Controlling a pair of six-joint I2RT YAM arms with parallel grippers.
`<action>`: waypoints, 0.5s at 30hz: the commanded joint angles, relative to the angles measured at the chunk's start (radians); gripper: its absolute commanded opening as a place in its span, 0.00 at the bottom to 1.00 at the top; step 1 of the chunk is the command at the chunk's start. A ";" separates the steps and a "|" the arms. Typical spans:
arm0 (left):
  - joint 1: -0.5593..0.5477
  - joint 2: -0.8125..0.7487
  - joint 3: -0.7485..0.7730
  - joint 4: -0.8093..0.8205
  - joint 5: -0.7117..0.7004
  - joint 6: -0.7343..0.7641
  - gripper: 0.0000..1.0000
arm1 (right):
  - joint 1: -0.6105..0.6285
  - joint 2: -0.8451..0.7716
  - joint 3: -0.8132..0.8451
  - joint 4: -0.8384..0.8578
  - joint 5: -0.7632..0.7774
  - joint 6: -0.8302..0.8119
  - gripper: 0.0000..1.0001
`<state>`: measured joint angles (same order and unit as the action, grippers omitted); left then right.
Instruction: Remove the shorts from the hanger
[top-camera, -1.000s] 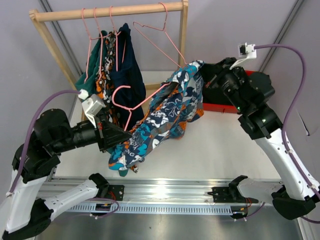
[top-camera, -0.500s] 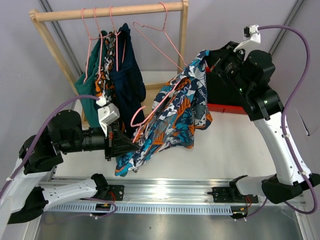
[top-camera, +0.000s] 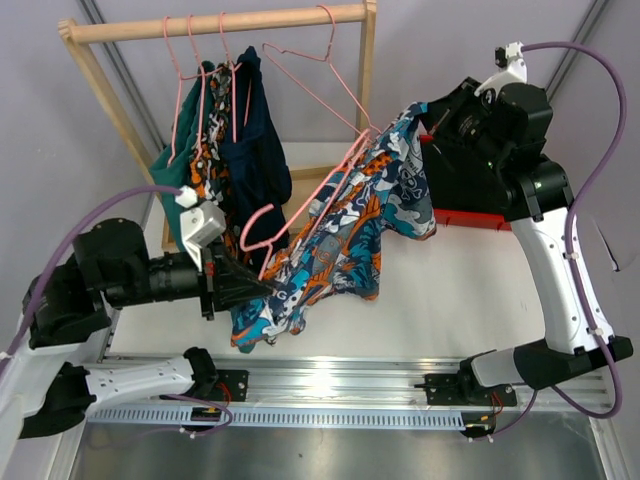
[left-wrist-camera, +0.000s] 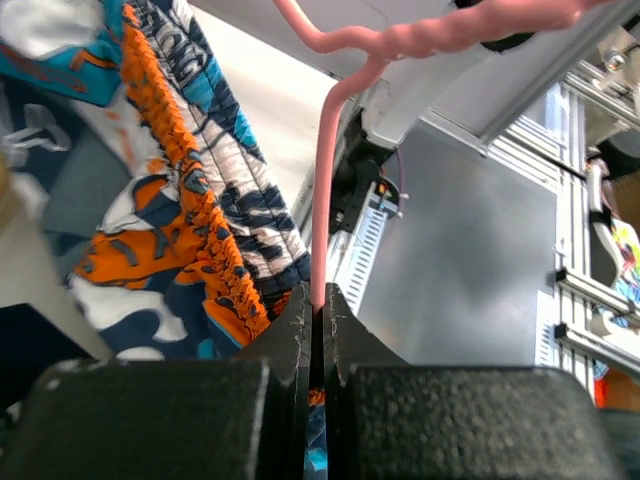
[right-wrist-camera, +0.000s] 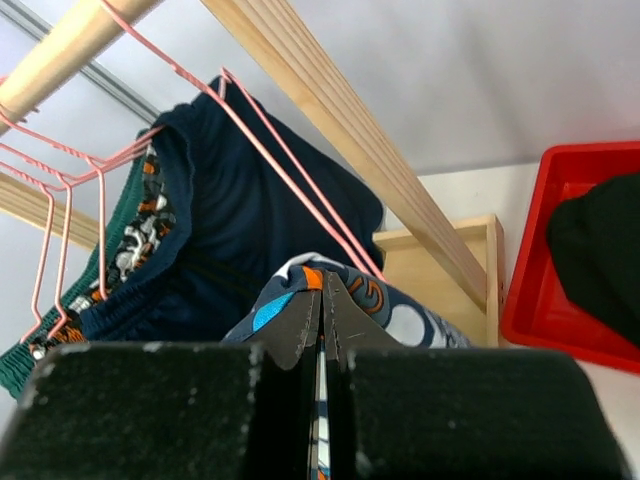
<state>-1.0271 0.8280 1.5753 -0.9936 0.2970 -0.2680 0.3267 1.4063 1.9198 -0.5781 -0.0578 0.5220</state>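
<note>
The left gripper has its jaws pressed tight on the thin wire of a pink hanger; its wrist view shows the wire rising straight up from between the black fingers, with the blue-orange-white patterned shorts bunched just to the left; only the top view shows that this gripper is raised high over the left-centre part of the table. The right gripper is likewise closed, pinching a fold of the patterned shorts; from above it is raised high toward the far right corner. Between the two, the patterned shorts hang stretched over the table's middle, draped along the slanting hanger. Past the fold, the right wrist view shows the navy shorts on another pink hanger, and a red bin holding black fabric by the far right edge; the top view adds the teal-green shorts and the camo shorts beside the navy pair, all under the wooden rail at the far left.
</note>
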 joint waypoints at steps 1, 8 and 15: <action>-0.028 -0.001 0.132 -0.137 -0.039 -0.008 0.00 | -0.045 -0.065 -0.069 0.133 0.102 0.019 0.00; -0.028 0.132 0.360 -0.058 -0.436 0.018 0.00 | 0.148 -0.347 -0.454 0.343 -0.033 0.000 0.00; -0.024 0.249 0.348 0.124 -0.605 0.068 0.00 | 0.598 -0.449 -0.573 0.347 0.098 -0.106 0.00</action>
<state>-1.0454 1.0031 1.9217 -0.9745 -0.1738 -0.2428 0.7914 0.9722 1.3319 -0.3103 -0.0647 0.4973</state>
